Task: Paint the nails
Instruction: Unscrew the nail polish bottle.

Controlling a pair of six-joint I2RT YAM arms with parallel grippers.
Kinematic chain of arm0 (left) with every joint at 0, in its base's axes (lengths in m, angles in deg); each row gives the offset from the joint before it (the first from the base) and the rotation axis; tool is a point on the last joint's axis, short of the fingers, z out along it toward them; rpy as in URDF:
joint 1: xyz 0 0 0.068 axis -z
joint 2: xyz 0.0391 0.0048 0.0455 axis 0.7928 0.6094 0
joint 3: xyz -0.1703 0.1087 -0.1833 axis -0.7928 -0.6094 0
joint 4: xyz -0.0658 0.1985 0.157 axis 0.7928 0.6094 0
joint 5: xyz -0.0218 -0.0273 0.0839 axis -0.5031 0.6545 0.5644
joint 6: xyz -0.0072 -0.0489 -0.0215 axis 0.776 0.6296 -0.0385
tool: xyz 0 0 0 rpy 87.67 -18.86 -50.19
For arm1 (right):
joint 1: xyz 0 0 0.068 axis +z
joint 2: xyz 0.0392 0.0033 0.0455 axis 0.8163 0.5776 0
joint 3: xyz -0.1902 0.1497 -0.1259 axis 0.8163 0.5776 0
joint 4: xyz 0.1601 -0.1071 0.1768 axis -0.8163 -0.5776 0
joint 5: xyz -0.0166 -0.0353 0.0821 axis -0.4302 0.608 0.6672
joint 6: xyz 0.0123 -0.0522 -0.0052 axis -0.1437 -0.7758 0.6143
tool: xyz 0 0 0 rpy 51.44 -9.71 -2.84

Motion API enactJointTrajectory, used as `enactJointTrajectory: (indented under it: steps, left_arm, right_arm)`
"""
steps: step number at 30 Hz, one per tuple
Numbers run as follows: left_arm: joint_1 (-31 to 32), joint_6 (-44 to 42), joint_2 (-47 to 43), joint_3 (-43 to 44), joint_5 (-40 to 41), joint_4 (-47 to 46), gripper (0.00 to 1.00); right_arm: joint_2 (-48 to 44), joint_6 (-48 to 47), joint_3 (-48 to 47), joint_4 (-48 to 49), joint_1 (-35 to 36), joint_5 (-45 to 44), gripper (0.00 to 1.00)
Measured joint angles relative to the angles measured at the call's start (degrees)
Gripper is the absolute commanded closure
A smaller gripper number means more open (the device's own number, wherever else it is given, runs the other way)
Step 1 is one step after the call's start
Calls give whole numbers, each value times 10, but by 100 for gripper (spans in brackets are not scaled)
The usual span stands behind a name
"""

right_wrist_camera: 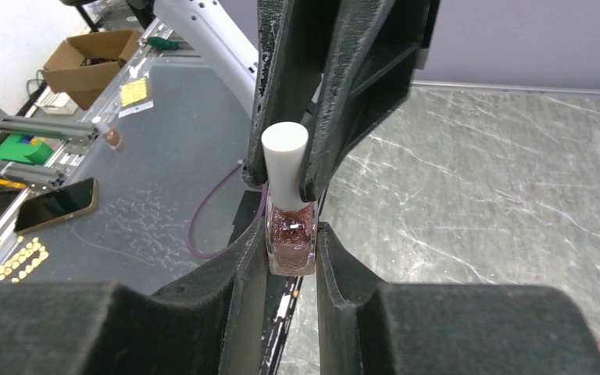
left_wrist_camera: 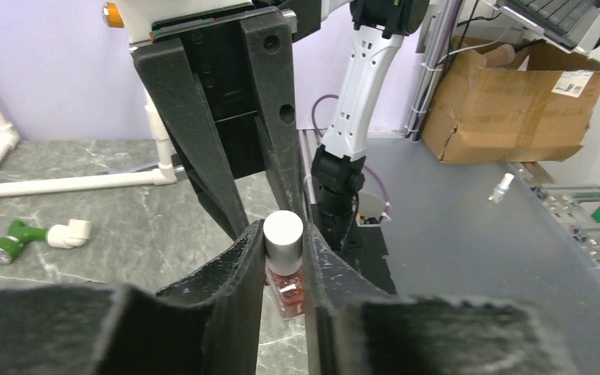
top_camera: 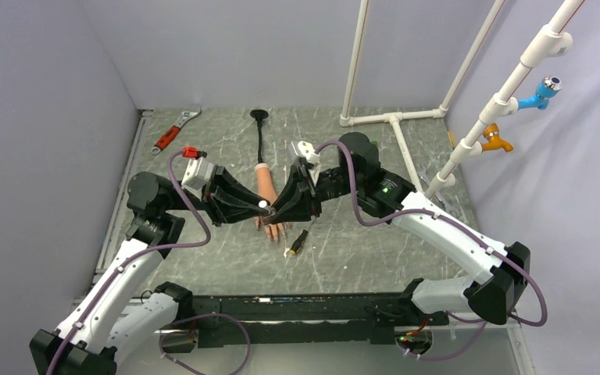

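A red-handled wrench (top_camera: pixel 176 134) is seen at the far left of the marbled grey table (top_camera: pixel 375 250), with white PVC piping (top_camera: pixel 394 119) at the far right. The peach rubber mannequin hand (top_camera: pixel 265 186) is laid mid-table, its back partly screened by both grippers above. The square glass polish bottle (right_wrist_camera: pixel 290 244), filled with reddish glitter, is clamped by the right gripper (right_wrist_camera: pixel 291 230). Its round white cap (right_wrist_camera: pixel 284 156) is pinched by the left gripper (left_wrist_camera: pixel 283 234).

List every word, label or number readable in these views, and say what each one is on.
No text can be read in any view.
White label on the cardboard box: too small to read.
Yellow sheet on the side bench: marks too blurred to read.
Polish bottle: no label showing.
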Motion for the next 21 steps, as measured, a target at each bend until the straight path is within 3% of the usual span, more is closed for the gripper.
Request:
enactJointTrajectory:
  steps: [3,11,21]
  left_arm:
    - [1,-8,-1,0,8,11,100]
    - [2,-55,-16,3,62,76,100]
    - [-6,-96,-16,3,187,145,100]
  right_arm:
    - [0,1,0,0,0,2,100]
    - [0,14,0,0,-1,-48,100]
    - [12,34,-7,-7,15,-211,100]
